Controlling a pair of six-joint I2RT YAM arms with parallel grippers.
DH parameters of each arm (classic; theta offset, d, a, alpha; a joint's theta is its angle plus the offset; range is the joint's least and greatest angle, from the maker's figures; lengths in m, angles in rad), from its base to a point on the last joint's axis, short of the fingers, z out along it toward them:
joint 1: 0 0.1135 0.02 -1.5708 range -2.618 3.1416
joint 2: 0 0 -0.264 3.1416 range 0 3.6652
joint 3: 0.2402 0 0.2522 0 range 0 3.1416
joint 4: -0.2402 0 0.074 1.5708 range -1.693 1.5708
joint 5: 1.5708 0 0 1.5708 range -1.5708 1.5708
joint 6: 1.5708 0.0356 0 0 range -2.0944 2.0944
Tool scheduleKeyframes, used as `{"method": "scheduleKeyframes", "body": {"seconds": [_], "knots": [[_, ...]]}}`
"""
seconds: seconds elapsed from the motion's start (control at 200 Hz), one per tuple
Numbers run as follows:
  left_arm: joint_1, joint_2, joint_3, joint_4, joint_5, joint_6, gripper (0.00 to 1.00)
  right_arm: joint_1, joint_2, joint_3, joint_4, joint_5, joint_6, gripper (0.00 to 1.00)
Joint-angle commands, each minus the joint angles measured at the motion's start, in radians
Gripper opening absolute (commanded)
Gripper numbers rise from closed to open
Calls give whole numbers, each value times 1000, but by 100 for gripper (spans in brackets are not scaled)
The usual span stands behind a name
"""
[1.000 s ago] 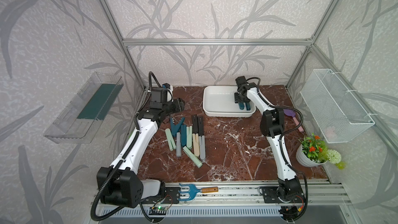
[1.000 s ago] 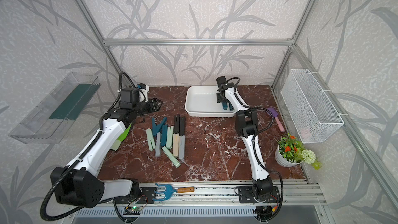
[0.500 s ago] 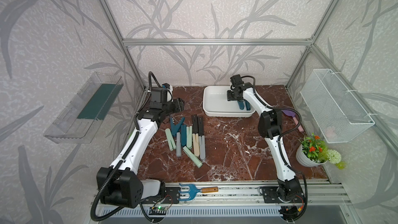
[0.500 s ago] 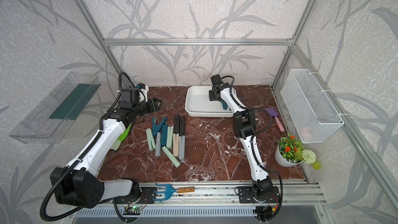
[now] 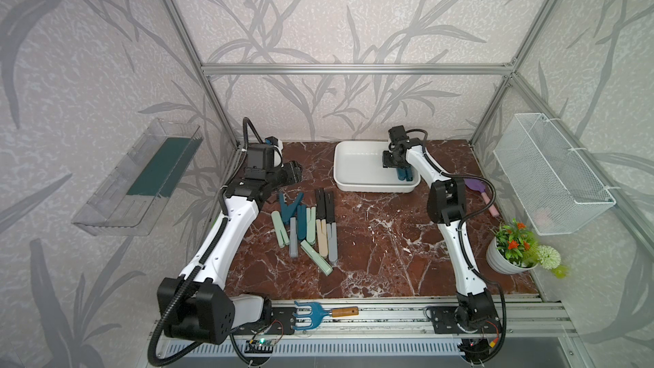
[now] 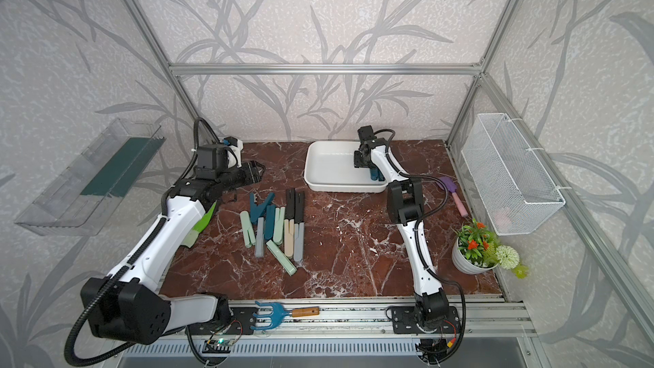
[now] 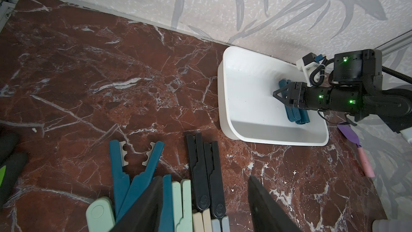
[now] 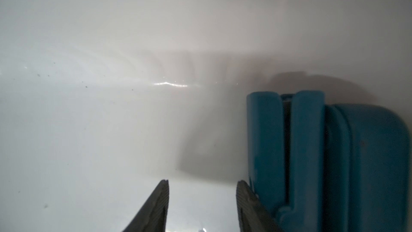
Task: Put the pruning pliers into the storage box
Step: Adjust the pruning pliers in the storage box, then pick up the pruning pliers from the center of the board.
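Right wrist view is showing the right pincer [image 8: 202, 183] parted, empty, nudging teal pruning pliers [image 5: 404, 174] at the storage box's [image 5: 357, 168] 3 o'clock end. Next, probably fetching from the table's [image 5: 389, 242] 9 o'clock pile [image 5: 311, 221].

A red-brown marble tabletop [image 5: 382, 242] fills the centre in both top views. At lower centre, on the front rail, lies a blue plastic hand rake with a wooden handle [image 5: 323, 313]. At centre right lie a purple-headed, pink-handled spatula [image 5: 475, 186] and, lower, 1 white pot of green leaves and orange flowers [image 5: 499, 263]. A white wire mesh basket [image 5: 545, 171] hangs at the right edge. A clear plastic bin [image 5: 106, 203] holding a dark green sheet [image 5: 162, 166] hangs at the left.
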Motion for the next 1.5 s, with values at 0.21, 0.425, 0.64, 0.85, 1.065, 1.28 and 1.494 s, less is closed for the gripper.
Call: {"method": "scheduleKeyframes", "body": {"seconds": [0.21, 0.425, 0.64, 0.85, 1.065, 1.28, 1.494], "knots": [[-15, 28, 7, -18, -28, 9, 61, -22, -54, 58, 4, -216, -29, 55], [-119, 81, 21, -43, -139, 15, 62, 1, -217, -64, 99, -290, -8, 56], [-230, 188, 42, -60, -256, -60, 63, 48, -479, -381, 227, -159, -7, 56], [-272, 291, 66, -59, -318, -130, 63, 207, -742, -786, 377, -11, 26, 56], [-225, 331, 59, -43, -272, -152, 63, 405, -789, -981, 435, 46, 179, 59], [-183, 459, 103, -73, -254, -149, 63, 434, -774, -1022, 458, 21, 237, 59], [-182, 593, 183, -101, -243, -158, 61, 437, -783, -1063, 455, -25, 253, 57]]}}
